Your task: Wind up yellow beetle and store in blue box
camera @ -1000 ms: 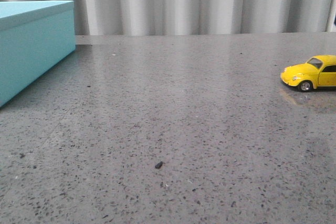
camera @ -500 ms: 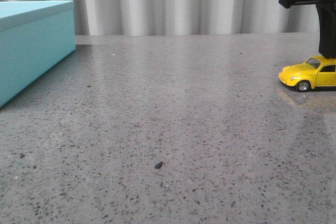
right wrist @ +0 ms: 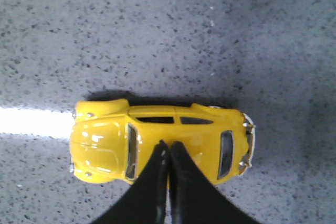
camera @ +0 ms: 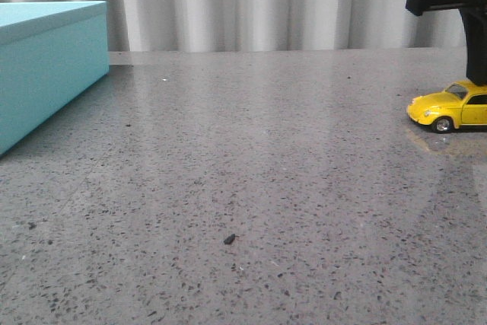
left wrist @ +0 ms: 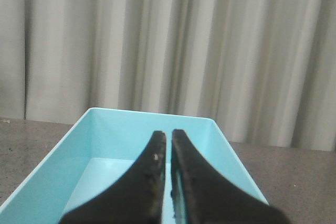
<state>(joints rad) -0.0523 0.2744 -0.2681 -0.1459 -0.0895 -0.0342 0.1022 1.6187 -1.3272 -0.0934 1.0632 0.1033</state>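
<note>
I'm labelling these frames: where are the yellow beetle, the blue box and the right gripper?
yellow beetle (right wrist: 105, 148): right wrist view, on its bonnet.
blue box (camera: 46, 74): front view, on its side wall.
right gripper (right wrist: 168, 148): right wrist view, fingertips over the car's roof.

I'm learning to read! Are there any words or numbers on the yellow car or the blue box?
No words, numbers or signs can be read in these pictures.
The yellow car: plain yellow paint, no writing showing.
The blue box: plain sides and lid, no label.
The right hand and the left hand: plain black, shut, nothing printed.
The table: only dark specks.
</note>
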